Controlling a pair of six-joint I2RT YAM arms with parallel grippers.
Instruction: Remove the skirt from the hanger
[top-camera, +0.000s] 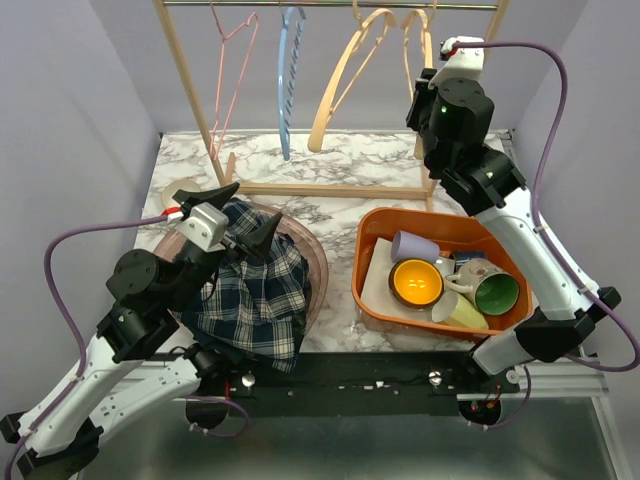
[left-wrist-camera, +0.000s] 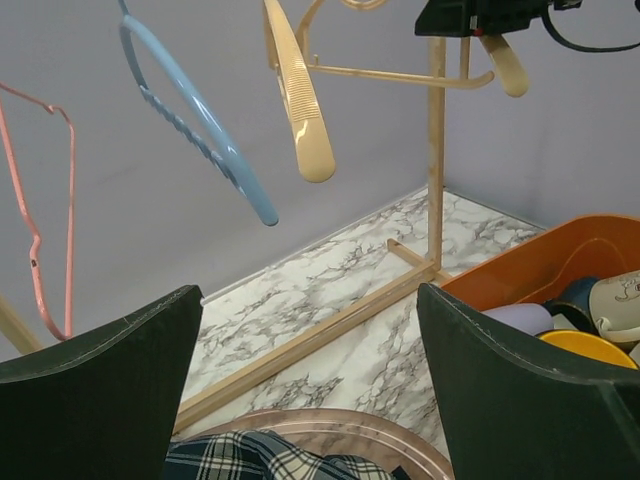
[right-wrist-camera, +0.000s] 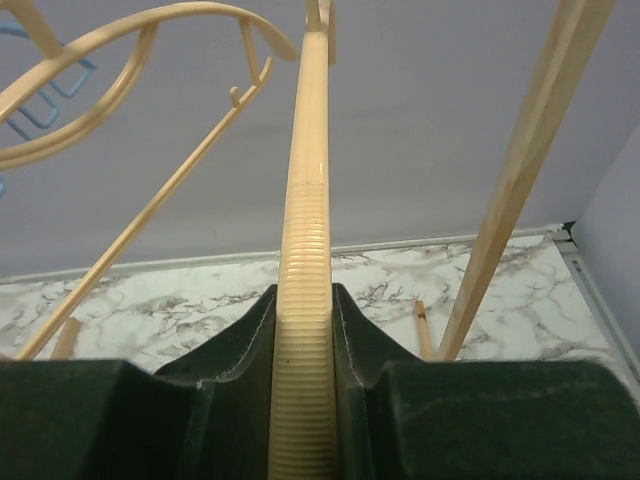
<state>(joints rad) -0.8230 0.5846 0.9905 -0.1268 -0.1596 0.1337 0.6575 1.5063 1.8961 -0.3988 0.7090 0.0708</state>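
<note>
The dark plaid skirt (top-camera: 255, 300) lies bunched in a pinkish round tray (top-camera: 318, 270) at the front left, off any hanger. Its edge shows at the bottom of the left wrist view (left-wrist-camera: 250, 455). My left gripper (top-camera: 256, 203) is open and empty high above the skirt, its jaws wide apart (left-wrist-camera: 310, 340). My right gripper (top-camera: 418, 95) is raised at the rack and shut on the ribbed arm of a bare cream hanger (right-wrist-camera: 305, 250), which hangs at the rack's right end (top-camera: 420, 40). The arm runs between the jaws (right-wrist-camera: 303, 330).
A wooden rack (top-camera: 330, 190) stands at the back with a pink wire hanger (top-camera: 232, 70), a blue hanger (top-camera: 289, 70) and another cream hanger (top-camera: 345, 80). An orange bin (top-camera: 372, 290) with cups and bowls sits at the right.
</note>
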